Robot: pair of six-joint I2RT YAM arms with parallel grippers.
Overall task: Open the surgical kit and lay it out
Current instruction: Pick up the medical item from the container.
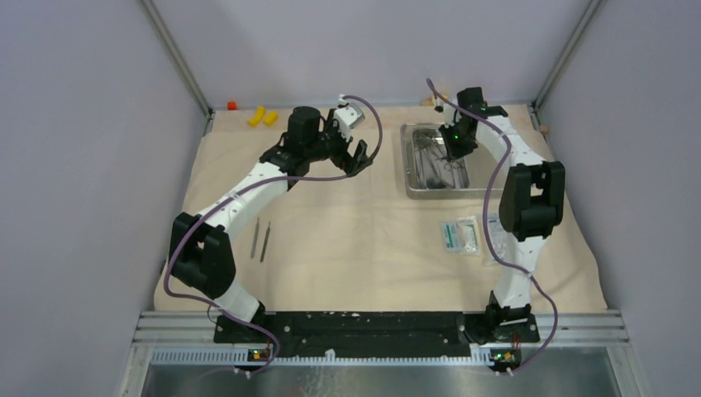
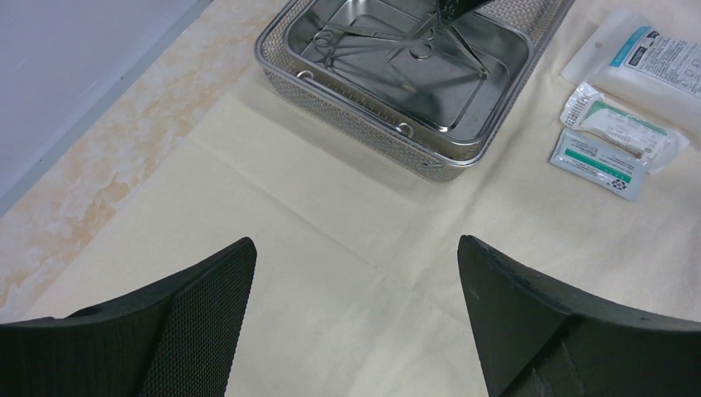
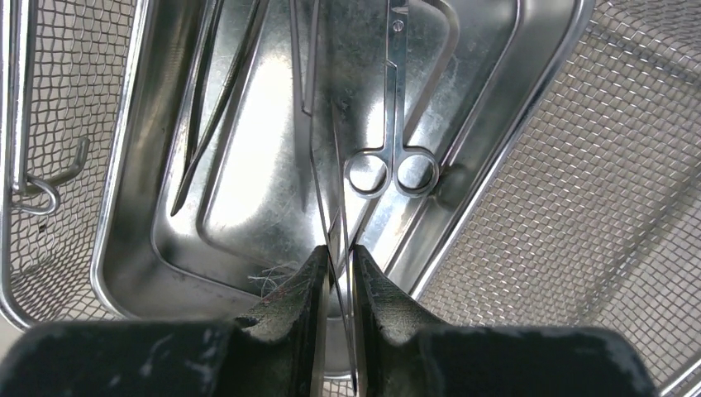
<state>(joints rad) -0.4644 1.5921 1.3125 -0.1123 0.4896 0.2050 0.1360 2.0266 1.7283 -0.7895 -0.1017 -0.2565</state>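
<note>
The beige cloth wrap (image 1: 364, 231) lies spread flat on the table. The steel tray (image 1: 413, 178) sits in a mesh basket at the back right and shows in the left wrist view (image 2: 488, 99) too. My right gripper (image 1: 455, 154) reaches down into the tray. In the right wrist view it (image 3: 339, 258) is closing on thin tweezers (image 3: 324, 190), with scissors (image 3: 393, 124) and forceps (image 3: 202, 107) lying beside them. My left gripper (image 1: 354, 160) is open and empty above bare cloth, left of the tray (image 2: 355, 248). Two thin instruments (image 1: 260, 240) lie on the cloth at the left. Sealed packets (image 1: 460, 236) lie in front of the tray.
Two yellow blocks (image 1: 263, 117) and a red block (image 1: 232, 105) sit at the back left edge. The mesh basket (image 3: 579, 207) surrounds the tray. Grey walls close in the left, right and back sides.
</note>
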